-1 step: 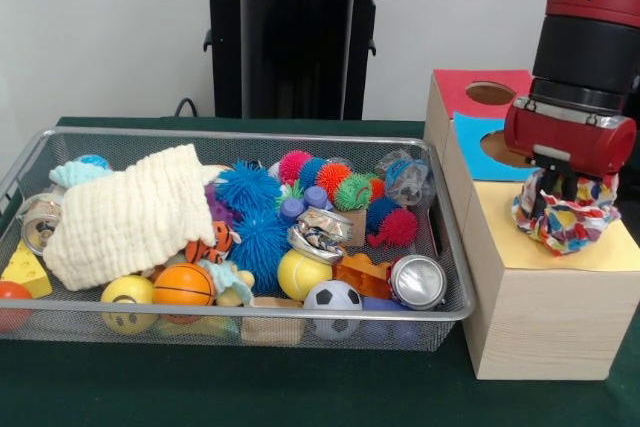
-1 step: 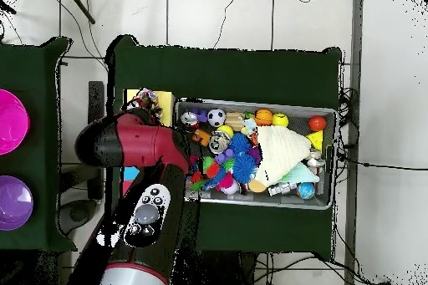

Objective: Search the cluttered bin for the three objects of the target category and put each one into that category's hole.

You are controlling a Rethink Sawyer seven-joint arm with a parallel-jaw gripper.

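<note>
The patterned cloth (image 1: 566, 215), a crumpled bundle in white, red, blue and yellow, sits on the yellow panel (image 1: 500, 237) of the wooden box (image 1: 540, 322), beside the wire bin (image 1: 455, 277). The gripper (image 1: 558, 187) points down at a tilt, clamped on the cloth's top.

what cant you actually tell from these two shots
- Yellow hole: the patterned cloth and the hand cover that part of the yellow panel in the front view; the arm covers most of the box in the overhead view.
- Hand's grip: its tips are buried in the cloth.
- Under the white cloth: bin contents there are hidden in both views.
- Arm's upper part: cut off by the front view's top edge.
</note>
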